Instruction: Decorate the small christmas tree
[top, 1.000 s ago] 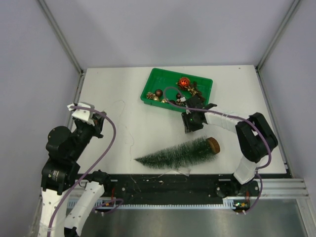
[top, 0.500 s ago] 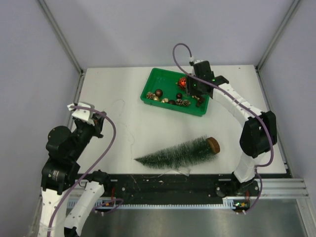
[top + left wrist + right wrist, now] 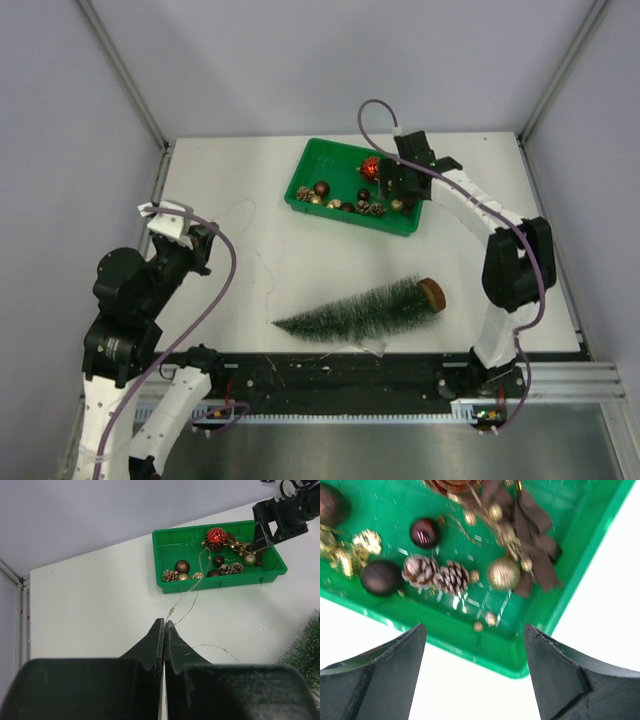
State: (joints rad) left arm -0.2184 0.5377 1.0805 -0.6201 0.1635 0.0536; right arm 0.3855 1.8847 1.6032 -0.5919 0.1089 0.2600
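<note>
My right gripper (image 3: pixel 473 632) is spread wide with nothing between the fingers. It hangs over the near right corner of the green tray (image 3: pixel 487 652), pointing down into it. In the top view it (image 3: pixel 397 182) sits at the tray's right end, arm stretched out across the tabletop (image 3: pixel 240 175).

My left gripper (image 3: pixel 164 624) is closed, fingers pressed together, a thin wire coming out from between them. It's off at the left side of the tabletop, well apart from the tray, aimed toward it.

In the tray below my right gripper:
- two pine cones (image 3: pixel 436 575) side by side, touching
- gold glitter ball (image 3: pixel 503 573) just right of them
- dark brown ball (image 3: pixel 381 577) just left of them
- dark red shiny ball (image 3: pixel 424 532) further in
- brown ribbon (image 3: pixel 536 547) by the right wall
- small gold beads scattered on the tray floor, blurry

A red ball (image 3: pixel 216 538) with gold swirls is at the far side of the tray.

The thin wire (image 3: pixel 186 597) runs from my left gripper's fingertips and doesn't reach the tray.

The small christmas tree (image 3: pixel 362 309) lies on its side on the tabletop, near the front edge, well apart from the tray. Its tip points left, and the wooden disc base (image 3: pixel 431 293) is at the right end. No ornaments are on it. Neither gripper touches it.
</note>
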